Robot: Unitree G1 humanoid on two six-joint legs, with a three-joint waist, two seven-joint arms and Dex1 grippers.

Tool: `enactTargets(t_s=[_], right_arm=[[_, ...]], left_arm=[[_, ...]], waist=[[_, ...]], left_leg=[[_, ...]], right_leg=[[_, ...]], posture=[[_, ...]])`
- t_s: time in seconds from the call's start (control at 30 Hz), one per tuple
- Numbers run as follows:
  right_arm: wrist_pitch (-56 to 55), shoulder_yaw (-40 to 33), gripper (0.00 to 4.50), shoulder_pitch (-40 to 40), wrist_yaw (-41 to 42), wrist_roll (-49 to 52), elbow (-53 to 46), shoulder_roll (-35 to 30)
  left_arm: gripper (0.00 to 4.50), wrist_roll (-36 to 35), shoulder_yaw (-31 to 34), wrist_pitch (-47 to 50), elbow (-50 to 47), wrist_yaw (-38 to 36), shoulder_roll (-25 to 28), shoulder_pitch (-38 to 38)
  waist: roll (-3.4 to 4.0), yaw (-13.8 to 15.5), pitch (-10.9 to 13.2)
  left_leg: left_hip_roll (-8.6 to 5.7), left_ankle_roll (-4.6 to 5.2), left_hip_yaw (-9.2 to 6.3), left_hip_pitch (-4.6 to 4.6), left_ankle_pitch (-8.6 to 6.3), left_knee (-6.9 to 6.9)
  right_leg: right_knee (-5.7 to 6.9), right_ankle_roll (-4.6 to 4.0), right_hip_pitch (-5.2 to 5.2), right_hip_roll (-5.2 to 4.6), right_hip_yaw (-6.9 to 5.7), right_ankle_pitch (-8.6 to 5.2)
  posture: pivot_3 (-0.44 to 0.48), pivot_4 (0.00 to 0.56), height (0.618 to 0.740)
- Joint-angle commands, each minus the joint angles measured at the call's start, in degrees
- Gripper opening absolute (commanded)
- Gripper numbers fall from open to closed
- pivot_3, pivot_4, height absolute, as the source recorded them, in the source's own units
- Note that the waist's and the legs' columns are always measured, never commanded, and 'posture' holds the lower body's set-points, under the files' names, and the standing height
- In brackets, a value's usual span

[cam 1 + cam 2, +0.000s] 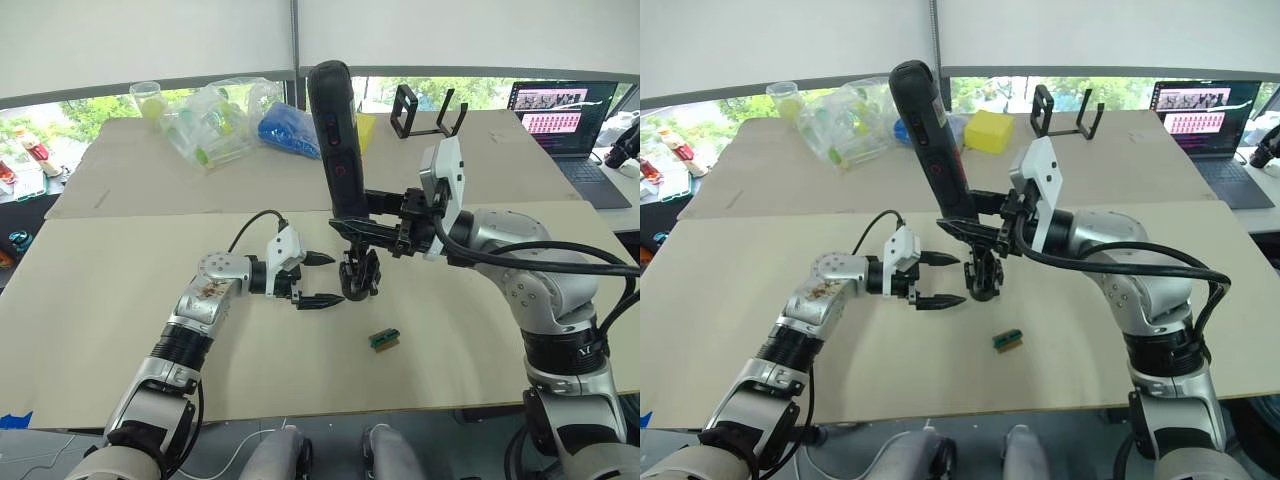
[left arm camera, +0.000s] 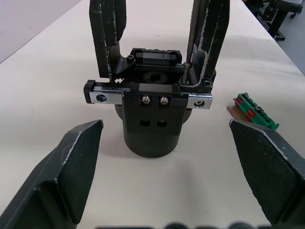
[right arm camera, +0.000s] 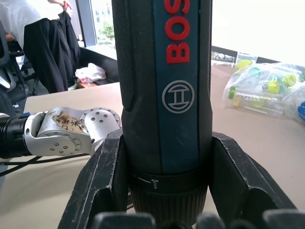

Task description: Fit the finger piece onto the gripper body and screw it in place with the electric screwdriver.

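Note:
The gripper body (image 2: 151, 119), a black block on a round base, stands at the middle of the table (image 1: 120, 330). Two black tapered fingers (image 2: 107, 38) rise from its rail; one of them is the finger piece, and I cannot tell which. My left gripper (image 1: 335, 278) is open just left of the body, its tips on either side of it without touching. My right gripper (image 1: 352, 228) is shut on the electric screwdriver (image 1: 335, 130). The tool stands nearly upright with its lower end over the gripper body (image 1: 360, 275). Its bit is hidden behind the fingers.
A small green-and-tan block (image 1: 384, 339) lies near the table's front, right of the body. At the back are a black open-frame stand (image 1: 425, 115), clear plastic bags (image 1: 210, 120), a blue bag (image 1: 290, 128), a yellow block (image 1: 988, 130) and a laptop (image 1: 560, 115).

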Motion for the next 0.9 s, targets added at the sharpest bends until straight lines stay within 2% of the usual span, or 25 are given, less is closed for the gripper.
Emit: enactTargets(t_s=[0.03, 0.63, 0.9], right_arm=[[-1.5, -3.4, 1.91, -2.4, 0.1, 1.7, -1.5, 0.5], [-0.1, -4.6, 1.91, -3.4, 0.3, 2.2, -1.7, 0.4], [3.8, -10.6, 1.91, -2.4, -4.4, 7.5, -0.7, 1.8]], left_arm=[[4.50, -0.2, 0.5, -1.0, -1.0, -0.2, -0.1, -0.9], [4.50, -0.1, 0.4, -1.5, -0.9, -0.3, -0.3, -0.6], [4.50, -0.2, 0.5, -1.4, -1.5, -0.3, -0.2, -0.1]], waist=[[0.00, 0.0, 0.0], [0.00, 0.0, 0.0], [0.00, 0.0, 0.0]], left_leg=[[0.00, 0.00, 0.00, 0.00, 0.00, 0.00], [0.00, 0.00, 0.00, 0.00, 0.00, 0.00], [-0.01, 0.00, -0.02, -0.01, 0.00, 0.00]], right_leg=[[0.00, 0.00, 0.00, 0.00, 0.00, 0.00], [0.00, 0.00, 0.00, 0.00, 0.00, 0.00], [0.00, 0.00, 0.00, -0.03, 0.00, 0.00]], posture=[[0.000, 0.150, 0.740], [0.000, 0.150, 0.740], [0.000, 0.150, 0.740]])
